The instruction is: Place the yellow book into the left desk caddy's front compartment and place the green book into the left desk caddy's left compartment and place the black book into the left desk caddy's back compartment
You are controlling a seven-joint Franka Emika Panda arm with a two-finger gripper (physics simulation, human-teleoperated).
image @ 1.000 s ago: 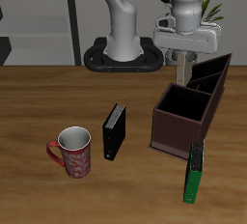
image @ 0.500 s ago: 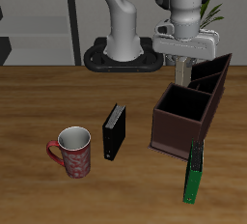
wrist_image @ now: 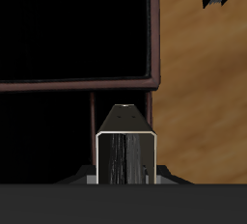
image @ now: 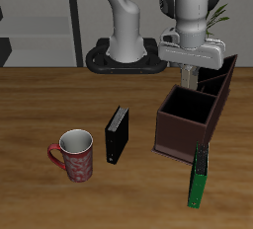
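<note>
A round mug [image: 75, 156] with a red handle and a speckled pattern stands on the brown wooden table [image: 40, 105]. Next to it stands the black book [image: 117, 134], small and flat, upright on its edge. Then comes the left desk caddy [image: 191, 114], a dark brown box with an open top, slanted sides and thin walls inside it. The green book [image: 200, 175] stands just in front of the caddy, thin and bright with dark edges. The gripper [image: 190, 75] hangs over the back part of the caddy, closed on the yellow book [wrist_image: 126, 147]. In the wrist view the book looks like a dark block with grey streaks. In the outside view it is mostly hidden. The inside of the caddy looks almost black there, so which section lies below is hard to tell.
</note>
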